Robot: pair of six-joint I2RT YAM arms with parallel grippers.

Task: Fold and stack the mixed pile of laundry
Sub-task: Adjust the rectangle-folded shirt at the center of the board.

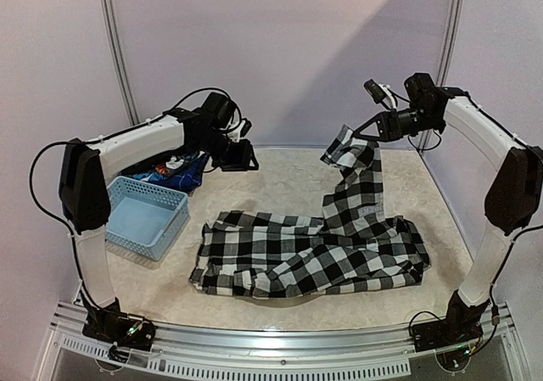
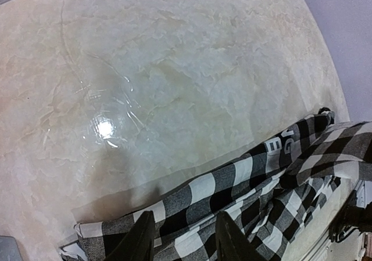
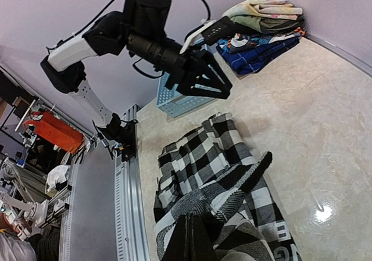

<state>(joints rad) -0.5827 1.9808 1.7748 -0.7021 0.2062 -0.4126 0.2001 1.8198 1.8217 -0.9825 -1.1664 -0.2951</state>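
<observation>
Glossy marbled table (image 1: 288,173) is gleaming; right gripper (image 1: 361,135) is pinching the soft checked shirt (image 1: 314,258) drooping beneath its fingers; left gripper (image 1: 244,159) is hanging open.

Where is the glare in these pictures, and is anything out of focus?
Left wrist view: a bright lamp reflection on the glossy beige marbled tabletop, image sharp. Right wrist view: smaller glare spot lower right, black-and-white checked shirt softer nearest the lens. Top view: even light, soft shadows.

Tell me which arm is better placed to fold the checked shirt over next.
Right, probably: the right gripper is shut on a lifted part of the checked shirt, while the left gripper hovers open and empty.
</observation>
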